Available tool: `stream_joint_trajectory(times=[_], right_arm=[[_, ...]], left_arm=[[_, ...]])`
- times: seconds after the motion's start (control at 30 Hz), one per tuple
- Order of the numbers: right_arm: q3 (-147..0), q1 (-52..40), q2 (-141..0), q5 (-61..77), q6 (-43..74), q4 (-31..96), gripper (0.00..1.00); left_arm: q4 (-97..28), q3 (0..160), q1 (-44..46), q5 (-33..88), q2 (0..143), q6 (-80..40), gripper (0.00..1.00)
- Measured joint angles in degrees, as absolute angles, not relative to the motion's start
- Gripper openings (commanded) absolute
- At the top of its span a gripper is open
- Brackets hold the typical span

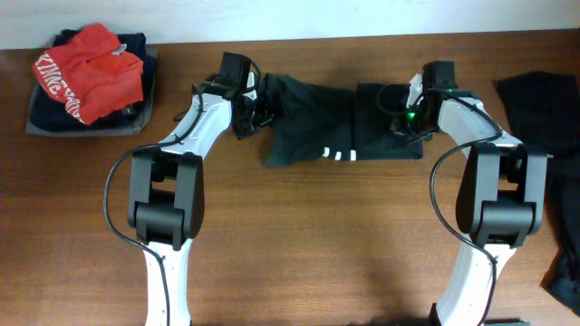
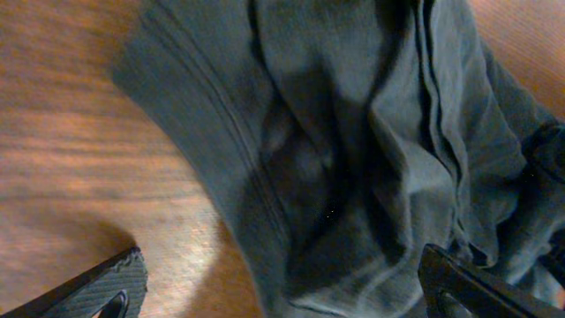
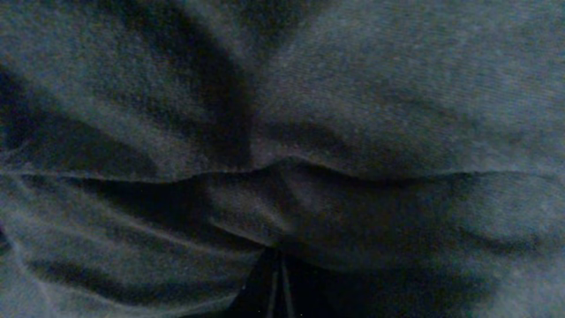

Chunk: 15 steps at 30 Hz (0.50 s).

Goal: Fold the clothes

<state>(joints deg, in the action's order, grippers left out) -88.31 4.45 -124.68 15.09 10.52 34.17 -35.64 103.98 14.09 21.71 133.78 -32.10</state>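
A dark garment [image 1: 317, 122] with small white stripes lies crumpled at the back middle of the table, between my two grippers. My left gripper [image 1: 251, 107] is at its left end. In the left wrist view its fingers [image 2: 282, 296] are spread wide, open, with the grey-green cloth [image 2: 353, 132] lying between and ahead of them. My right gripper [image 1: 406, 116] is at the garment's right end. In the right wrist view its fingers [image 3: 275, 278] are pressed together on a pinched fold of the dark cloth [image 3: 353, 106], which fills the frame.
A grey tray [image 1: 36, 122] at the back left holds a red garment [image 1: 91, 72] on top of dark folded clothes. More dark clothes [image 1: 544, 100] lie at the right edge. Bare wooden table [image 1: 317, 244] lies in front.
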Motion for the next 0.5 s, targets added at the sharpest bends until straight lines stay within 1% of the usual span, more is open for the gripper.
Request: stream_joint_trajectory(times=[0.07, 0.1, 0.17, 0.2, 0.27, 0.3, 0.33, 0.37, 0.43, 0.5], right_arm=[[-88.36, 4.56, -124.68, 14.13, 10.09, 33.89, 0.13], [-88.36, 4.78, -124.68, 14.00, 9.93, 33.78, 0.16], [-88.47, 5.19, -124.68, 14.00, 9.72, 33.78, 0.19], [-88.68, 5.48, -124.68, 13.93, 9.61, 34.02, 0.23], [-89.56, 6.09, -124.77, 13.45, 9.06, 35.68, 0.36], [-90.45, 6.37, -124.86, 12.99, 8.82, 37.54, 0.47], [-91.29, 6.57, -124.90, 12.60, 8.93, 39.16, 0.75], [-92.49, 6.74, -124.92, 12.01, 8.84, 41.60, 0.91], [-95.24, 6.92, -124.95, 11.38, 8.93, 46.15, 1.00], [-100.07, 7.07, -124.97, 11.29, 8.82, 52.58, 0.99]], left_arm=[[-35.09, 103.92, 13.91, 21.15, 133.78, -31.11, 0.99], [-34.87, 103.92, 13.85, 20.93, 133.82, -30.65, 0.99], [-34.22, 103.85, 13.85, 20.60, 133.82, -29.63, 0.99], [-33.91, 103.81, 13.82, 20.40, 133.84, -29.12, 0.99], [-33.54, 103.81, 13.82, 20.14, 133.93, -28.23, 0.99], [-33.52, 103.81, 13.82, 20.08, 133.93, -28.01, 0.99], [-33.52, 103.81, 13.85, 20.08, 133.93, -27.81, 0.99], [-33.52, 103.81, 13.85, 20.12, 133.95, -27.59, 0.99], [-33.43, 103.81, 13.82, 20.32, 133.97, -27.20, 0.99], [-33.39, 103.81, 13.67, 20.91, 133.99, -26.98, 0.99]])
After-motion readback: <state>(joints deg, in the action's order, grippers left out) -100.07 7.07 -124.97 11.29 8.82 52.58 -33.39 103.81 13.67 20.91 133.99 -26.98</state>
